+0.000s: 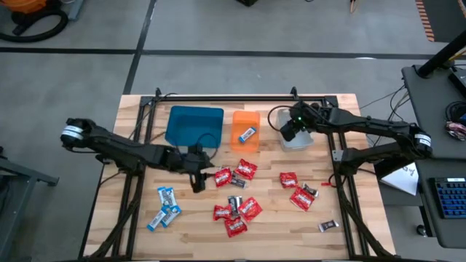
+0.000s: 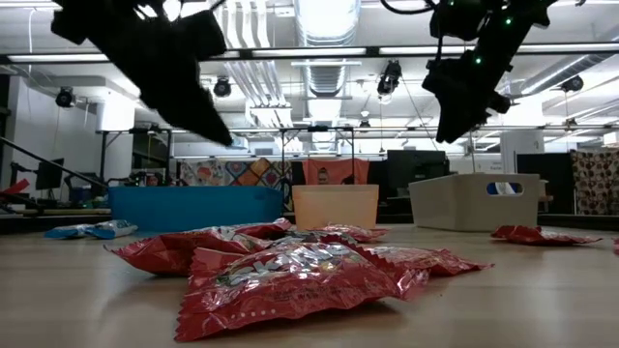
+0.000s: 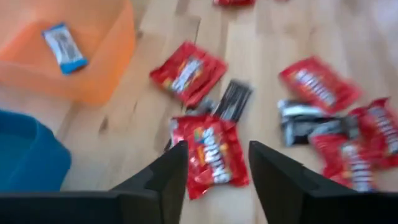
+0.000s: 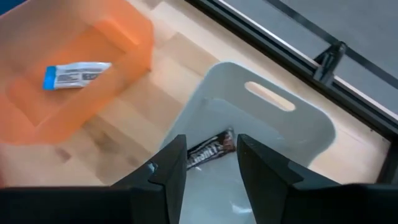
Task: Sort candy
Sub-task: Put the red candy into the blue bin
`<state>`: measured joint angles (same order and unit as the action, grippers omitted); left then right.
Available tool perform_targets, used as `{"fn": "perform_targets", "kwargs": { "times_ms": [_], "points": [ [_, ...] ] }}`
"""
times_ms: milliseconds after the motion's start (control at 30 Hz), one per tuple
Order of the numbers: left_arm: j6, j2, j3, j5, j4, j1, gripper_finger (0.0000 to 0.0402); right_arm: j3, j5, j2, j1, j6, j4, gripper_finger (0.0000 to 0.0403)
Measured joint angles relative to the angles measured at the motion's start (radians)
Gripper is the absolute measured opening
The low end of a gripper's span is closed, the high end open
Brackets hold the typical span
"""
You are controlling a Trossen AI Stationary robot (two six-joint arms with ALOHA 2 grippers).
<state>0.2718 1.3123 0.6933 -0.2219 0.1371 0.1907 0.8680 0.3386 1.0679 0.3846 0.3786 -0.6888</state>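
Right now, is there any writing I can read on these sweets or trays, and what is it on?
"Skittles", probably, though blurred: white letters on the red wrapper in front of the open left gripper.
Dark bar in the grey tray, under the open right gripper: white lettering, too blurred to read.
Blue-and-white sweet in the orange tray: print too small to read.
Nothing else is legible.

Lettering showed white on the red wrapper (image 3: pixel 210 155) beneath the left wrist camera, too blurred to spell out. The dark bar (image 4: pixel 210 149) in the grey tray (image 4: pixel 298 134) carried pale print, also unreadable. The blue-and-white sweet (image 4: pixel 76 74) in the orange tray (image 4: pixel 124 37) bore marks, none legible.
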Motion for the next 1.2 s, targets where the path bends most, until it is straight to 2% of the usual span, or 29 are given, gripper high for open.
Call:
{"fn": "perform_targets", "kwargs": {
  "times_ms": [133,267,467,767,933,1200],
  "points": [
    [0.003,0.104,0.0,-0.033,-0.014,0.004,0.0199,0.0,0.0,0.014,-0.023,0.001,0.015,0.0136],
    [0.007,0.2,0.0,-0.031,-0.066,0.016,0.0214,0.0,-0.001,0.029,-0.041,0.013,0.015,0.0136],
    [0.014,0.293,0.0,-0.029,-0.17,0.037,0.0217,-0.001,-0.002,0.035,-0.053,0.022,0.015,0.0136],
    [0.088,0.383,0.002,-0.031,-0.226,0.037,0.0214,-0.001,-0.002,0.035,-0.054,0.022,0.018,0.0136],
    [0.105,0.385,0.002,-0.025,-0.224,0.037,0.0172,-0.001,-0.002,0.035,-0.054,0.022,0.018,0.0136],
    [0.105,0.368,0.001,-0.002,-0.204,0.037,0.0036,-0.008,-0.002,0.035,-0.054,0.022,0.019,0.0136]
  ]
}}
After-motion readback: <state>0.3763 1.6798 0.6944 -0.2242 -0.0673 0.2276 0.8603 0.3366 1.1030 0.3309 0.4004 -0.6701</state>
